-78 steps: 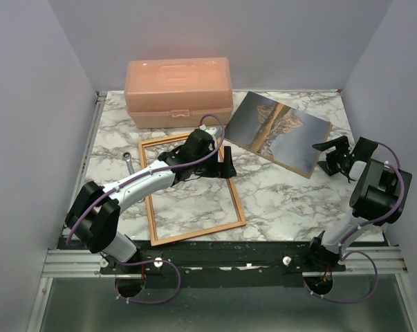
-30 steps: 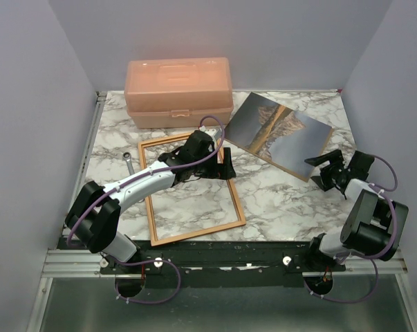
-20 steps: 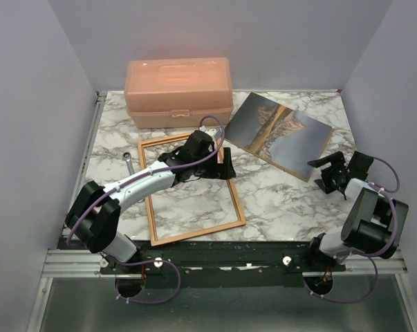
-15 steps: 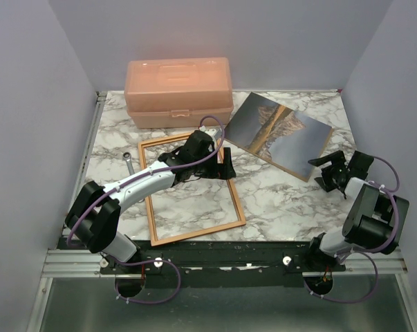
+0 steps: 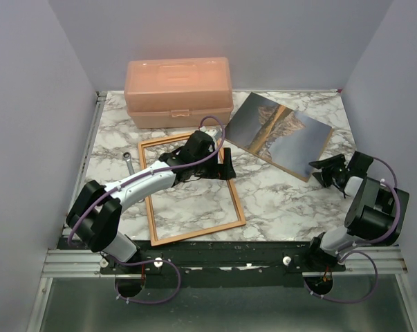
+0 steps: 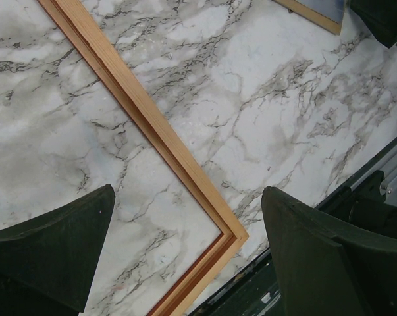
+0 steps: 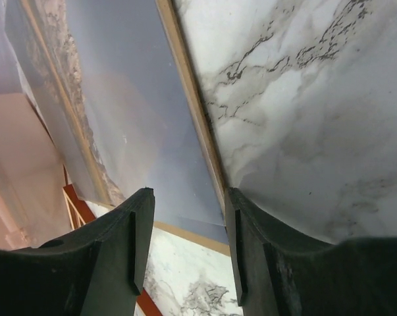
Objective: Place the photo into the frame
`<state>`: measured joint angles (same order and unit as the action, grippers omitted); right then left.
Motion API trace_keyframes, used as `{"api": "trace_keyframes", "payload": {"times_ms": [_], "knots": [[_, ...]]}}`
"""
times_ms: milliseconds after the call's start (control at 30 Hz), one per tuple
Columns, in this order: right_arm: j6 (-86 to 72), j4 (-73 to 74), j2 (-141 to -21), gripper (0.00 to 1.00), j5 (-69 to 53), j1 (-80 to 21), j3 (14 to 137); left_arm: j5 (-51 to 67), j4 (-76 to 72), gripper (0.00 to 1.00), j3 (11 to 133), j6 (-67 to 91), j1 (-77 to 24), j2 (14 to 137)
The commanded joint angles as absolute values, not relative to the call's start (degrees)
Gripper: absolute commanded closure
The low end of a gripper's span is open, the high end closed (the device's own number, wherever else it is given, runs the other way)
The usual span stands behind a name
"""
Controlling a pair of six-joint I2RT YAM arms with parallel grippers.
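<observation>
Colours on my screens
White marble table (image 5: 284, 200) veined grey; frame (image 5: 198, 234) reddish-brown; photo (image 5: 281, 135) blue-grey with tan rock; box (image 5: 178, 90) a translucent peach.

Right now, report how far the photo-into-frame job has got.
Done: nothing placed yet. The frame lies flat on the table, with marble showing through its opening. In hand: the right jaws straddle the near corner of the photo, visibly apart, and the photo lies flat. The left jaws hang open over the frame's right rail. Left: grip the photo, carry it across and lay it in the frame.
</observation>
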<state>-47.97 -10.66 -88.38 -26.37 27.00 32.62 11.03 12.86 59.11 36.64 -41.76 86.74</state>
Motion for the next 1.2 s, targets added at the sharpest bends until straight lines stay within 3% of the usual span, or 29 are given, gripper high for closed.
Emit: {"api": "trace_keyframes", "payload": {"times_ms": [0,233,467,800,867,1000,1167], "knots": [[-48.5,-6.7,-84.7,0.48,-27.4,26.5,32.6,11.4,11.5,0.04,59.0,36.5,-42.3,87.7],[-50.2,-9.5,-84.3,0.48,-29.0,26.5,32.6,11.4,11.5,0.04,59.0,36.4,-42.3,87.8],[-55.4,-21.3,-88.9,0.76,-32.7,26.5,28.1,11.3,11.6,0.04,58.9,36.3,-42.3,87.7],[-59.9,-36.3,-94.2,0.75,-35.1,26.5,23.9,10.6,12.1,0.04,58.6,35.9,-42.3,87.2],[-60.8,-38.7,-94.4,0.78,-35.6,26.5,23.0,10.5,12.2,0.04,58.6,35.9,-42.3,87.0],[-61.1,-39.0,-92.5,0.99,-36.2,26.6,22.3,10.3,12.3,0.04,58.5,35.9,-42.3,86.3],[-60.3,-34.8,-86.8,0.99,-37.7,26.5,21.7,10.0,12.2,0.04,58.3,36.0,-42.3,85.3]]}}
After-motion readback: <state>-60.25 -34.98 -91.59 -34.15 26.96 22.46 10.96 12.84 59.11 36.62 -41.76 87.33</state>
